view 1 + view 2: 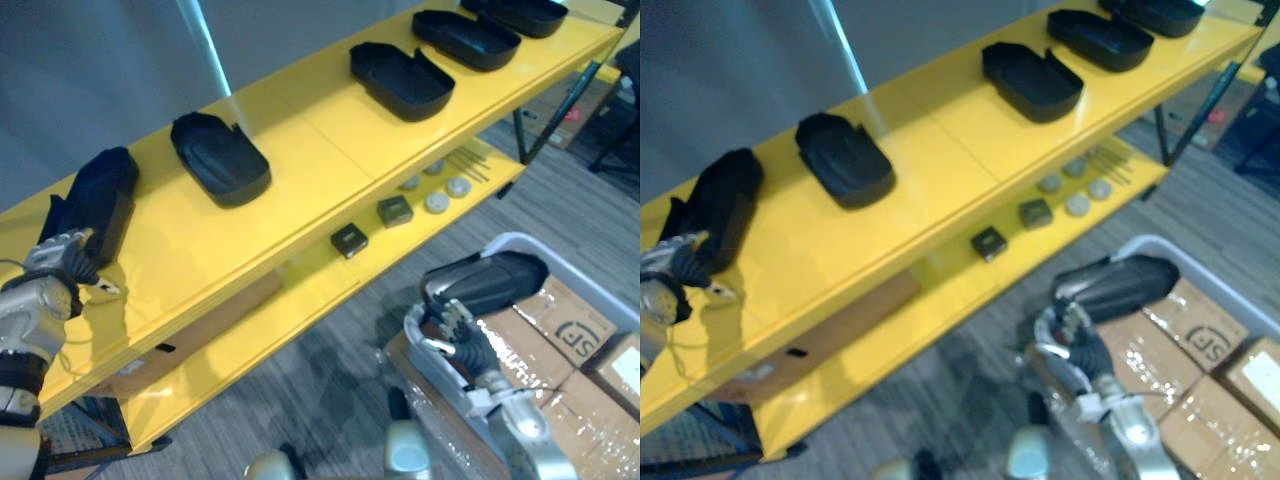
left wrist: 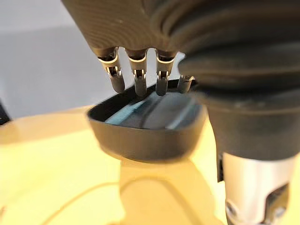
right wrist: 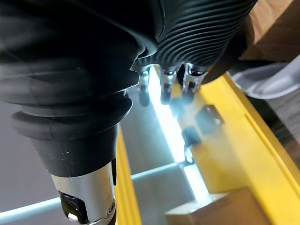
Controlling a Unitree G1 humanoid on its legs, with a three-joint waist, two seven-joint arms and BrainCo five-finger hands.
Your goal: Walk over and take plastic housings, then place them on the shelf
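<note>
Plastic housing (image 1: 495,278), axis toward 3 o'clock, beside your right hand (image 1: 465,345); bare shelf (image 1: 310,120) at 11 o'clock. Left hand (image 1: 55,275), fingers straight, touches end housing (image 1: 95,205).

The left arm (image 1: 22,340) comes up from the lower left, wrist bent, with the left hand (image 1: 62,262) raised and turned forward. Its fingers (image 2: 138,79) are nearly straight in a row, the thumb (image 2: 253,183) set apart from them. The right arm (image 1: 525,432) rises from the lower right. The right hand (image 1: 455,335) has its palm inward and its fingers (image 3: 165,89) open beside a housing (image 1: 490,282).
</note>
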